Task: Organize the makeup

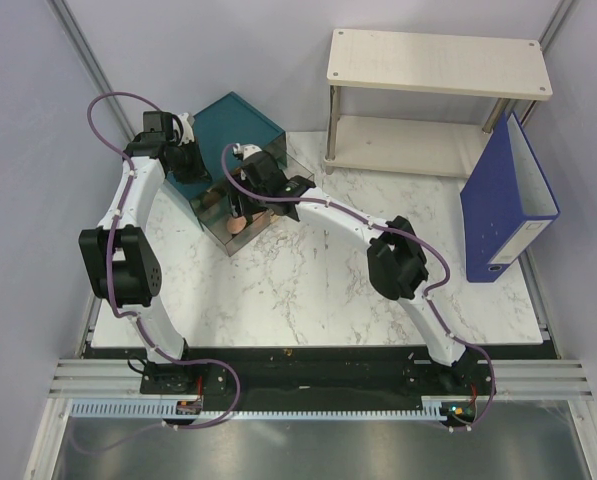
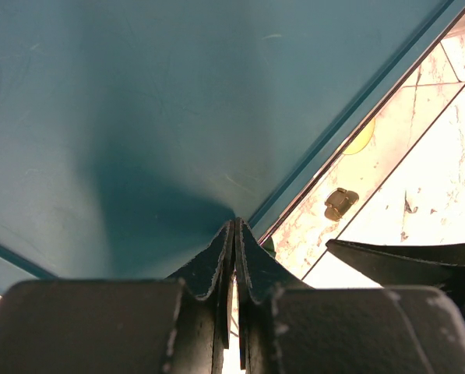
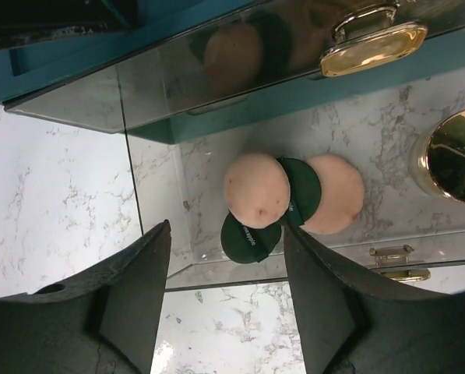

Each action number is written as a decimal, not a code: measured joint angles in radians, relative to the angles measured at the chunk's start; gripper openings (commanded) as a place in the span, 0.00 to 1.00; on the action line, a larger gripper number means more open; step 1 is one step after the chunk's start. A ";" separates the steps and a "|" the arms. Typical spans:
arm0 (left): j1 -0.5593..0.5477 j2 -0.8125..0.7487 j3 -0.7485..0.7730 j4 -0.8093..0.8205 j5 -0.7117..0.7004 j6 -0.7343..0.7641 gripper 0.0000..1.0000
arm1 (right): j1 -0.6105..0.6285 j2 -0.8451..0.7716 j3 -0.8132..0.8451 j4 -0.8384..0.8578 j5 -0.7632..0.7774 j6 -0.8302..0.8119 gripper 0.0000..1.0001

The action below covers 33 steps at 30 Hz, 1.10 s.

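In the right wrist view two peach-pink discs [image 3: 255, 189] [image 3: 337, 193] and two dark green compacts [image 3: 250, 240] [image 3: 304, 189] lie overlapping in a pulled-out clear drawer [image 3: 216, 269]. A gold-lidded jar [image 3: 454, 156] stands in the same drawer, at the right. My right gripper [image 3: 226, 230] hangs open just above the discs with nothing between its fingers. From above, that gripper [image 1: 240, 205] is over the drawer at the front of the teal drawer box [image 1: 240, 125]. My left gripper [image 2: 235, 222] is shut, its tips against the teal box; from above it [image 1: 190, 160] sits at the box's left side.
A big blue binder [image 1: 508, 200] stands at the right of the marble table [image 1: 308, 290]. A pale two-level shelf [image 1: 438, 90] stands at the back right. A gold drawer handle [image 3: 372, 39] juts out above the open drawer. Grey walls close in on the left and back.
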 measured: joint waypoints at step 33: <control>0.000 -0.010 -0.014 0.011 -0.002 0.000 0.10 | -0.230 -0.227 -0.499 0.266 -0.071 0.291 0.00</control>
